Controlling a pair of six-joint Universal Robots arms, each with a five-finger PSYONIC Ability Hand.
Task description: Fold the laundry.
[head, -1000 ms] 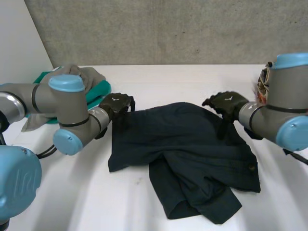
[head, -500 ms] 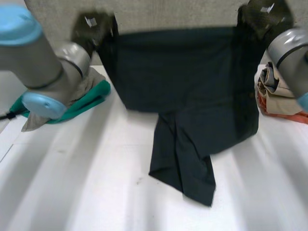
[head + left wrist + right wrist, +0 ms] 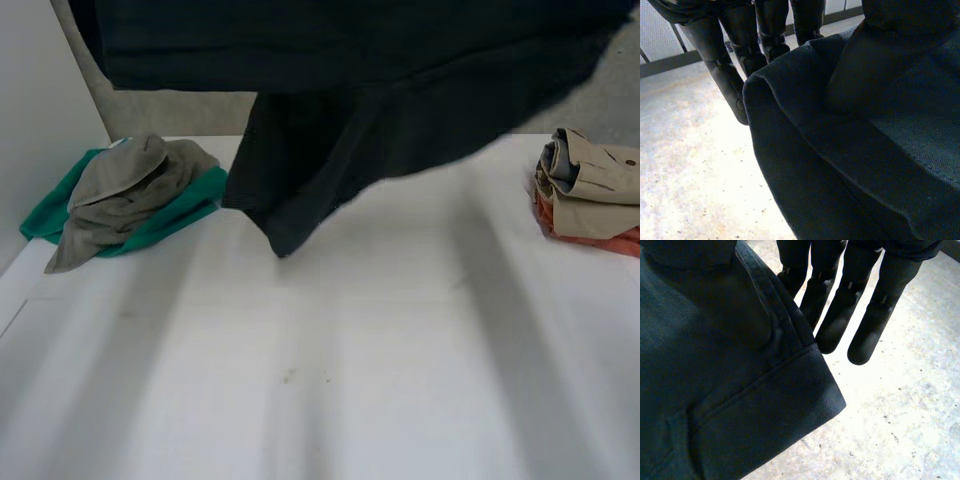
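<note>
dark shorts, thumb-pinched by the left hand and right hand, have been raised off the table; laying flat is expected next.

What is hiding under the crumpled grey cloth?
A green cloth lies under the grey cloth, sticking out on both sides. Its middle is covered, so anything else beneath cannot be seen.

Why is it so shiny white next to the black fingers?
Left wrist view: strong light glares off the speckled surface beside the left hand's fingers, while the cloth looks dim. Right wrist view: the same bright patch beside the right hand's fingers. Head view: no such glare on the table.
</note>
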